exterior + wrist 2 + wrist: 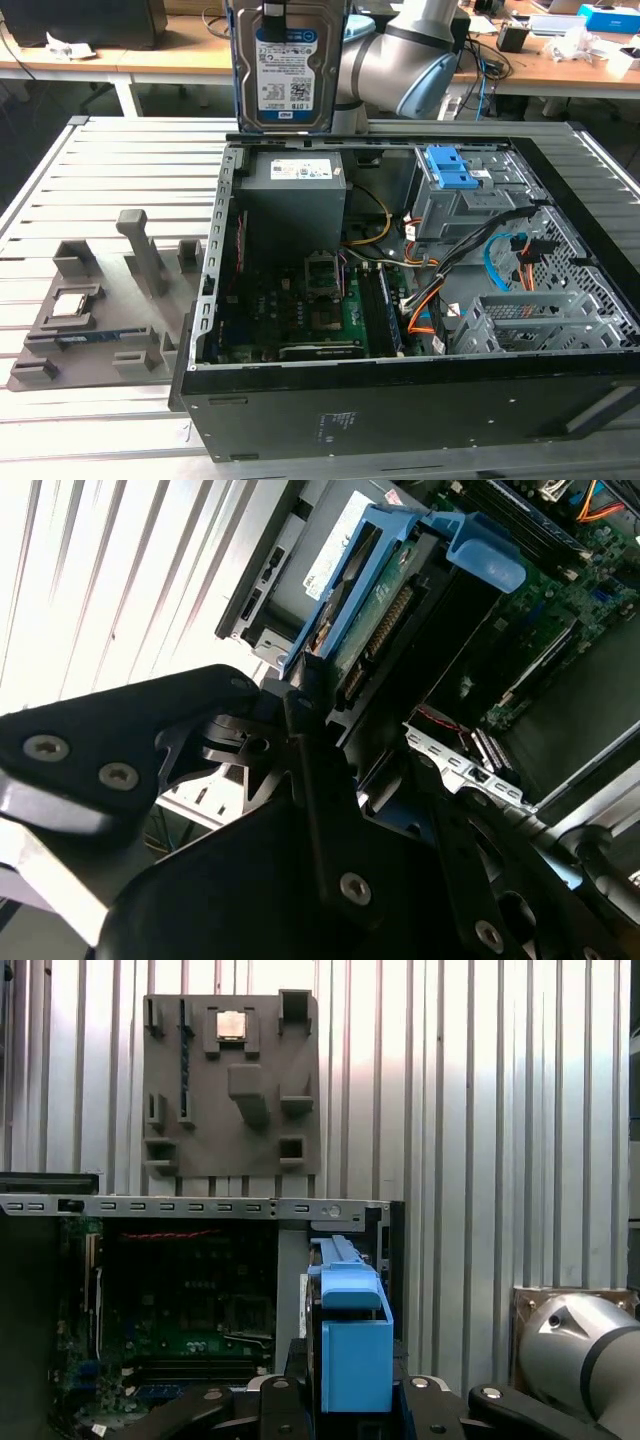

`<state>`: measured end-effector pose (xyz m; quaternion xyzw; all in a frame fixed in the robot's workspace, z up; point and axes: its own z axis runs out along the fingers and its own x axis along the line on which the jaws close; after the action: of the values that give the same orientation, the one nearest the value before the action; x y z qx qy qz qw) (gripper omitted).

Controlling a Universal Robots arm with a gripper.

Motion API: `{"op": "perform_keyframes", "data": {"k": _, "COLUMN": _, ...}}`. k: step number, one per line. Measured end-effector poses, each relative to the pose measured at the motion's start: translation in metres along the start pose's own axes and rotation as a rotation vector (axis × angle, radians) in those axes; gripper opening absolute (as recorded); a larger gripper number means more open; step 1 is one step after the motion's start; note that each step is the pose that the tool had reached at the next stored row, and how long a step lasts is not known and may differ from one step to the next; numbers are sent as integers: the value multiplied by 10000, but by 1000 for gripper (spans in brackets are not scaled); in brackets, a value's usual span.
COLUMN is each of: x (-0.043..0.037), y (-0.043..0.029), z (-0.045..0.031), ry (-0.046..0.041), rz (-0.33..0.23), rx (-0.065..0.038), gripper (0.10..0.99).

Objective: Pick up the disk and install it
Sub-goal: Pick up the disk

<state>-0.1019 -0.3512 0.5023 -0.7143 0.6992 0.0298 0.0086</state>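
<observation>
The claw clasped the disk upright by its blue-railed edge, held above the open computer case on the slatted bench.

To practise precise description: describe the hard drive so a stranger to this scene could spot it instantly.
Find the open black computer case on the slatted metal table. Above its far edge in the exterior view, the disk hangs upright, held by the gripper. Unlike the blue-latched cage inside the case, it is flat, with a white-and-blue label.
</observation>
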Motion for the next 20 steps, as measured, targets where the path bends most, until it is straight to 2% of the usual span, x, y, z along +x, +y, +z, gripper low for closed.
{"op": "perform_keyframes", "data": {"k": 1, "x": 0, "y": -17, "z": -1, "ry": 1, "rz": 0, "rx": 0, "gripper": 365}}
{"op": "perform_keyframes", "data": {"k": 3, "x": 2, "y": -99, "z": -3, "ry": 1, "rz": 0, "rx": 1, "gripper": 365}}
{"op": "perform_keyframes", "data": {"k": 10, "x": 7, "y": -322, "z": -10, "ry": 1, "rz": 2, "rx": 0, "gripper": 365}}
{"op": "perform_keyframes", "data": {"k": 14, "x": 11, "y": -550, "z": -17, "ry": 2, "rz": 1, "rx": -5, "gripper": 365}}
{"op": "perform_keyframes", "data": {"k": 20, "x": 16, "y": -781, "z": -24, "ry": 2, "rz": 1, "rx": -13, "gripper": 365}}
